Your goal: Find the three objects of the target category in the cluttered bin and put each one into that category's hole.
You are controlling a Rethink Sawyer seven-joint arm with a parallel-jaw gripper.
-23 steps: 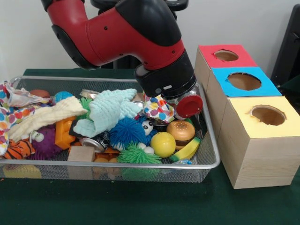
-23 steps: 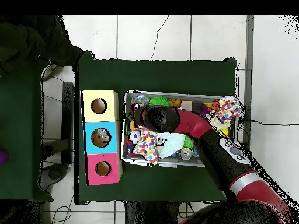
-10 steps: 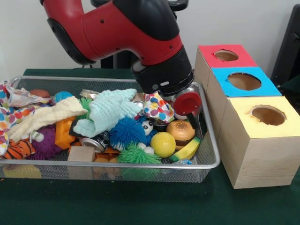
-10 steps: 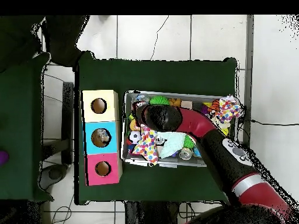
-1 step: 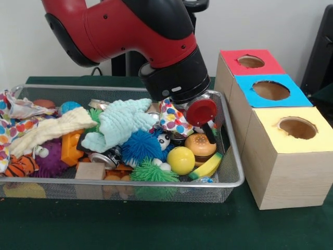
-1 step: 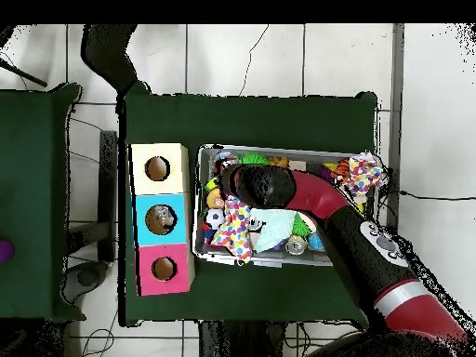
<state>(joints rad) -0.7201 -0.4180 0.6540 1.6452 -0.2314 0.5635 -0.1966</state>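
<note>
Front view: bin (image 5: 231,179) packed with cloths, balls and toys; my gripper (image 5: 204,125) sits low at its right end over the toy burger (image 5: 200,145), fingers hidden, can't tell its state. I'm mid-search; next needs a clean pick, then the boxes (image 5: 270,125).

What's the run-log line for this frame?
arm: over right end of wire bin | gripper: low above toy burger, state unclear | boxes: blue hole holds an item | phase: searching

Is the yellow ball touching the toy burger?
Touching. In the front view the yellow ball sits right against the burger, with no gap showing between them.
</note>
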